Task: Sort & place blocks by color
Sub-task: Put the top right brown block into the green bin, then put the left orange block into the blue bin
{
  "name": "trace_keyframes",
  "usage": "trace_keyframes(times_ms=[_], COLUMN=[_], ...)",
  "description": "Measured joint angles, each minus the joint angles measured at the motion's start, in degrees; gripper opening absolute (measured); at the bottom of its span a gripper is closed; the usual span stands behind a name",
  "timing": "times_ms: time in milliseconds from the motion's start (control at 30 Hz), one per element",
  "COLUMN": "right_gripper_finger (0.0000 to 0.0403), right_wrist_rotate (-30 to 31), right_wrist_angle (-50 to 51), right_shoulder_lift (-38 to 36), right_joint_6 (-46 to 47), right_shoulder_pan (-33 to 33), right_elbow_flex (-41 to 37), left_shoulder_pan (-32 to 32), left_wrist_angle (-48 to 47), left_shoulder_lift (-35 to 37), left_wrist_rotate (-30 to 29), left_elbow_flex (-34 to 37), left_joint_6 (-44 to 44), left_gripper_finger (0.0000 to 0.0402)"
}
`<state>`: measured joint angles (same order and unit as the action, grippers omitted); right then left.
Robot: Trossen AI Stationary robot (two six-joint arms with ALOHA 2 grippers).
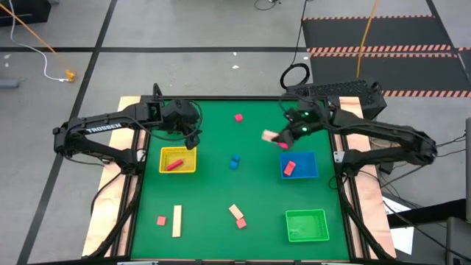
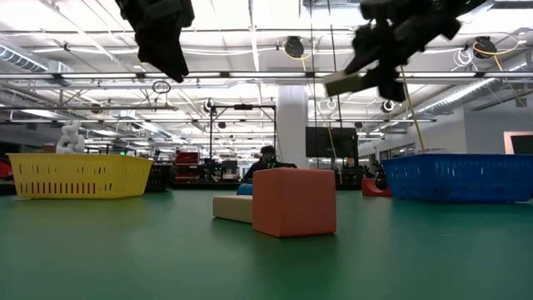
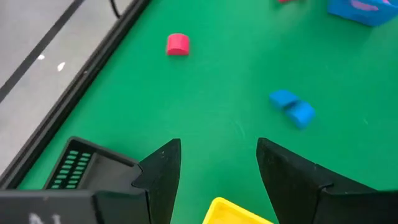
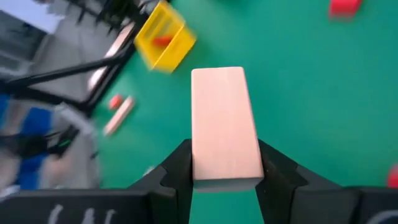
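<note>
A pale tan bar [image 4: 225,124] sits clamped between the fingers of the right gripper [image 1: 283,138], held up off the green table [image 1: 213,188] toward its right side, near the far corner of the blue tray [image 1: 300,165]. One red block [image 1: 288,168] lies inside that blue tray. A second red block [image 1: 283,145] shows just beside the held bar, between the gripper and the tray.

Out in the middle of the table two blue blocks [image 1: 234,162] rest touching each other. A small red block [image 1: 238,118] sits alone toward the far edge. Toward the near edge a tan bar and a red block [image 1: 238,216] lie together, and near the near left corner a long tan bar [image 1: 176,221] lies beside another red block [image 1: 160,220].

The yellow tray [image 1: 178,160] on the left side holds a red bar [image 1: 173,165]. The green tray [image 1: 306,225] stands in the near right corner.

The left gripper [image 3: 217,168] hangs above the far edge of the yellow tray, its jaws spread wide with nothing between them.
</note>
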<state>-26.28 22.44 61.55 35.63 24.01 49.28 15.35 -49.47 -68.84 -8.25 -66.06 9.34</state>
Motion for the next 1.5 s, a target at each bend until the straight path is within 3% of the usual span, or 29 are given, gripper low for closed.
trace_keyframes(times_ms=[200,500,733,900,1033,1200,1500], right_gripper_finger=[0.0111,0.0111,0.0111,0.0111,0.0117,0.0159,0.0199], right_wrist_rotate=[-6.5,-7.0,-7.0,-5.9,-3.5,-3.3,-2.1], right_wrist_angle=[11.5,13.3,12.1,12.2,12.5,14.0,14.3], right_shoulder_lift=[-5.5,-4.8,-1.1,3.8,8.1,12.9,13.9], right_joint_6=[9.6,28.7,46.2,52.3,52.3,51.8,49.2], right_shoulder_pan=[-8.0,-31.5,-47.6,-55.6,-58.3,-58.6,-58.6], right_elbow_flex=[0.0,0.0,0.0,0.0,0.0,0.0,0.0], left_shoulder_pan=[0.0,-1.4,-8.7,-15.9,-21.2,-28.0,-41.9], left_wrist_angle=[-0.3,-11.3,-16.4,-16.3,-16.2,-16.3,-16.3], left_shoulder_lift=[0.0,0.0,0.0,0.0,0.0,0.0,-0.2], left_wrist_rotate=[-0.9,-0.8,1.2,0.6,-0.9,-1.1,-1.4], left_elbow_flex=[0.0,0.0,0.0,0.0,0.0,0.0,0.0], left_joint_6=[8.0,20.4,26.4,28.9,33.5,38.2,53.8], left_gripper_finger=[0.0212,0.0212,0.0212,0.0212,0.0212,0.0212,0.0212])
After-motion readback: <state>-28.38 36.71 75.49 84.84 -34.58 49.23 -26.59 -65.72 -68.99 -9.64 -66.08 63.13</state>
